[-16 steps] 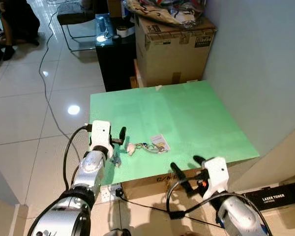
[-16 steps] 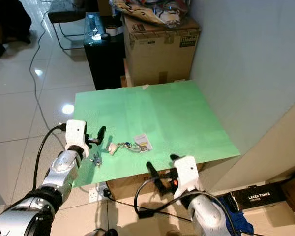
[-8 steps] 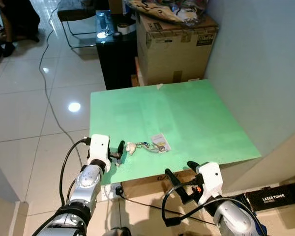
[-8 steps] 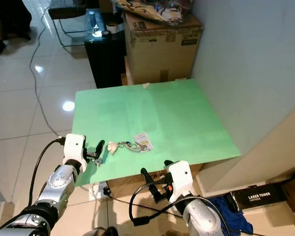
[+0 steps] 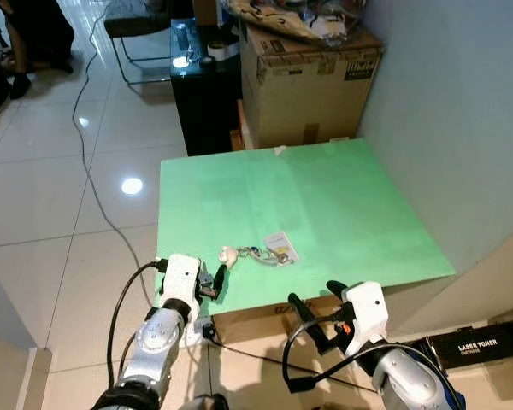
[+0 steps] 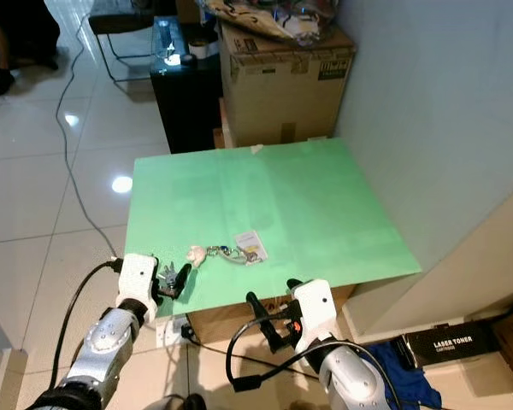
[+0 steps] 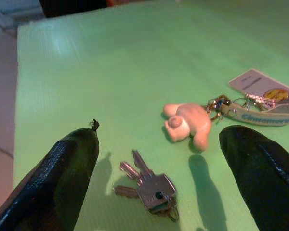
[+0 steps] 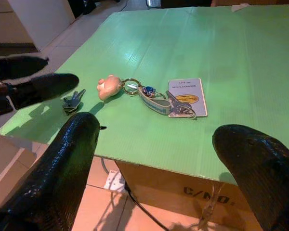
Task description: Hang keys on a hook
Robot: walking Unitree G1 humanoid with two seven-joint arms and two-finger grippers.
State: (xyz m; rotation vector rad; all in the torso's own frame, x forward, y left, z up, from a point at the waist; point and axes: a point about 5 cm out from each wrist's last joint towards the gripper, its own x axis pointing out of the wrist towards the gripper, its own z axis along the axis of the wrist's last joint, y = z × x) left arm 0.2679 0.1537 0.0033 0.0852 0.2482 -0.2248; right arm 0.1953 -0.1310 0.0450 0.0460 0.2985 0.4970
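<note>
A small bunch of silver keys (image 7: pixel 147 188) lies near the front left corner of the green table top (image 5: pixel 325 196). My left gripper (image 6: pixel 173 280) is open just over that corner, and the bunch rests between and just short of its fingertips. Farther in lies a key ring with a pink figure (image 7: pixel 188 122), a strap (image 8: pixel 154 103) and a card (image 5: pixel 280 245). My right gripper (image 5: pixel 317 301) hangs open in front of the table's front edge, higher than the top, pointing at the key ring.
A cardboard box (image 5: pixel 308 77) and a black cabinet (image 5: pixel 201 94) stand behind the table. A pale wall (image 5: pixel 462 111) runs along the right. A cable (image 5: pixel 85 162) crosses the tiled floor on the left. A toner box (image 5: pixel 487 346) lies at lower right. A person (image 5: pixel 34 34) sits far back left.
My left gripper has drawn back from beside the pink figure to the table's front left corner, over the small bunch of keys. The right gripper barely moved.
</note>
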